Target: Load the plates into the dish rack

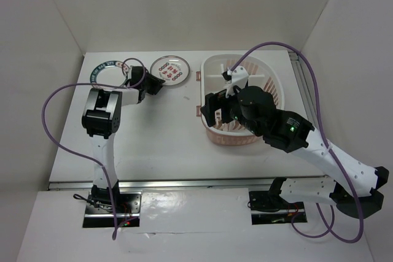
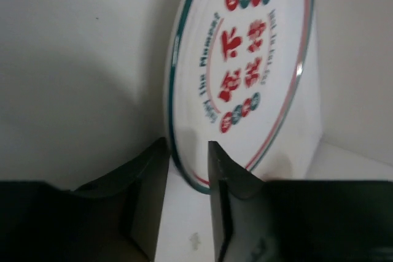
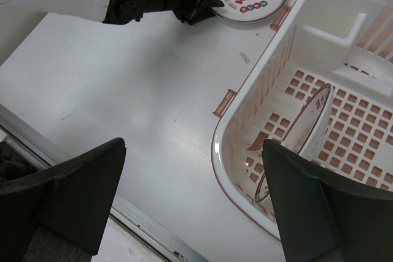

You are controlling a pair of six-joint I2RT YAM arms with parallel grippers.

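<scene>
Left arm at the red-motif plate (image 1: 170, 69), which lies flat on the tabletop (image 1: 166, 139) near the far wall, just left of the dish rack (image 3: 319, 4). The left pincer (image 2: 187, 176) meets it from the near-left. The plate's near rim passes between the two fingers (image 2: 147, 179), with one finger outside the rim and the other over the printed face. The jaws stand roughly half apart. From where I stand I cannot tell whether they already pinch the rim or only straddle it. Being round, the plate has no long axis, so the relation that matters is rim to jaw gap, and the rim looks centred there. The rack lies to the plate's right with its length running near to far, so the carry would probably be a short one sideways. The left arm is plainly the nearer one. The right pincer (image 3: 193, 151) hangs above the rack's near-left corner, jaws spread wide and holding nothing. One plate (image 3: 313, 121) stands on edge inside the rack, with its lower part cut off behind a right finger. From above, the right arm hides this plate altogether. The green-rimmed plate (image 1: 107, 72) lies at the far left of the tabletop, partly covered by the left arm and its cable. The underside of the red-motif plate is hidden, as is any gap beneath it.
</scene>
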